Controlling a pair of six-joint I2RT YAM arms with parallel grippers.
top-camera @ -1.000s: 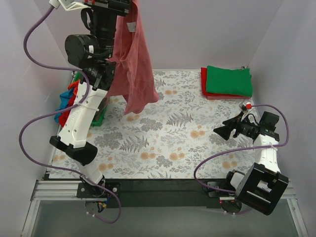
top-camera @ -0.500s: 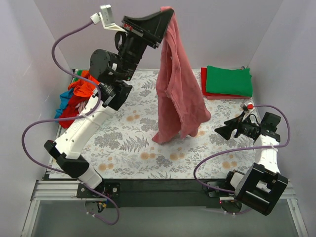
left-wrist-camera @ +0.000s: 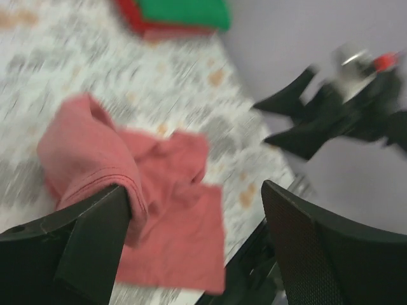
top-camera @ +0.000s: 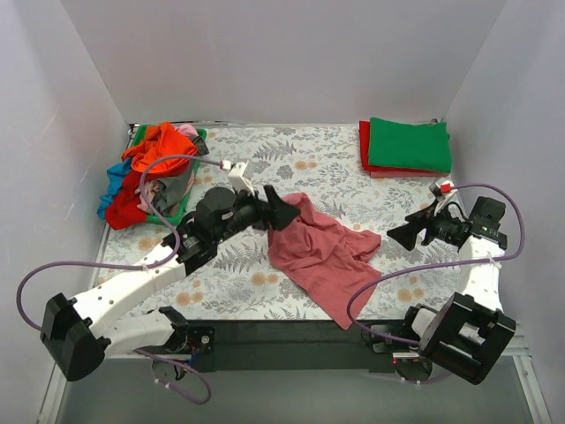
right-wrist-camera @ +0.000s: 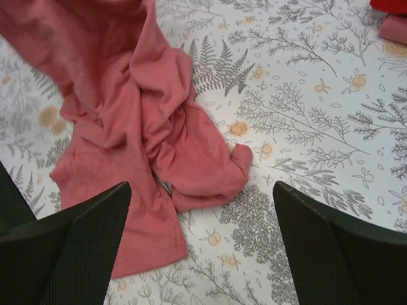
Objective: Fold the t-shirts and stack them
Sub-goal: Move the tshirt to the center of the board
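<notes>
table cover: floral-and-fern printed cloth (top-camera: 353, 181) over the whole work surface, lying flat
heap: unfolded tees, orange, red, blue, pink and grey (top-camera: 146, 172), bunched at the far left corner, not sorted
rose tee: large dusty-rose short-sleeved fabric t-shirt (top-camera: 322, 252), crumpled in the middle of the table, near side, between the two arms; one flap trails toward the near edge, folds overlap, neck and sleeves can't be told apart
folded stack: green tee on top of red tee (top-camera: 408, 146), squared up at the far right corner, well apart from the rose tee
left gripper: (top-camera: 284, 212) well above the far left edge of the rose tee, jaws wide apart; a fold of fabric rests against one finger but nothing is clamped
right gripper: (top-camera: 399, 237) right of the rose tee, off the cloth, jaws spread wide and holding nothing
handling: likely light, limp and non-slip; it sags and bunches and won't hold shape when lifted
where to grip: probably pinch a stitched edge or corner, one per gripper, then pull flat before folding
risk: catching two layers, or the table cover along with it
</notes>
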